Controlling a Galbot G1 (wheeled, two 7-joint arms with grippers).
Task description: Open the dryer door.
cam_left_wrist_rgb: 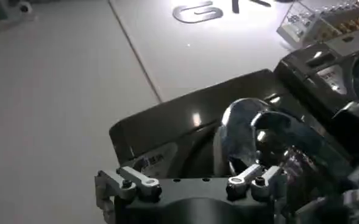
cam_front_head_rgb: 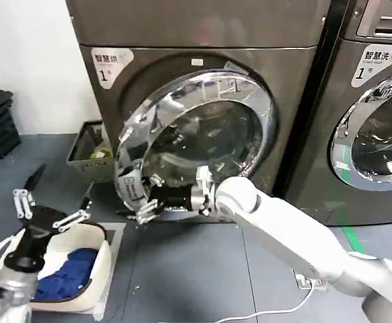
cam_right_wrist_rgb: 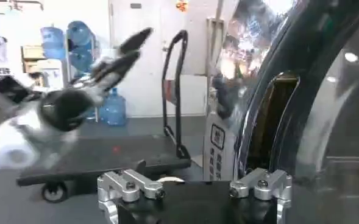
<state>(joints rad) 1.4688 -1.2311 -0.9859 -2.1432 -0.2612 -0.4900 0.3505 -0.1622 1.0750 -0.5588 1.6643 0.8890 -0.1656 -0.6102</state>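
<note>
The dryer door (cam_front_head_rgb: 196,134), a chrome-ringed round porthole on the dark front-loading dryer (cam_front_head_rgb: 203,40), stands partly swung out, its free edge pulled away from the drum opening on the robot's left side while the hinge side stays at the right. The right tool (cam_front_head_rgb: 144,204) reaches in low at that free edge, its fingers spread apart with one beside the chrome rim near the bottom of the door; whether it actually presses the rim cannot be told. In the right wrist view the door's edge (cam_right_wrist_rgb: 252,122) rises just ahead of the open fingers, with a dark recess in its rim.

The left tool (cam_front_head_rgb: 48,208) hangs parked well apart, above a white laundry basket (cam_front_head_rgb: 98,269) holding blue cloth (cam_front_head_rgb: 68,276) on the floor, its fingers also spread.

The door looks roughly a third of the way open, so the step in hand is probably widening the swing. To do it well, the right tool should keep a finger hooked behind the rim and move along an arc centred on the hinge rather than pulling straight out, so the contact does not slip off the polished chrome. Staying low keeps the forearm clear of the glass bowl. A second machine (cam_front_head_rgb: 378,114) stands just to the right.
</note>
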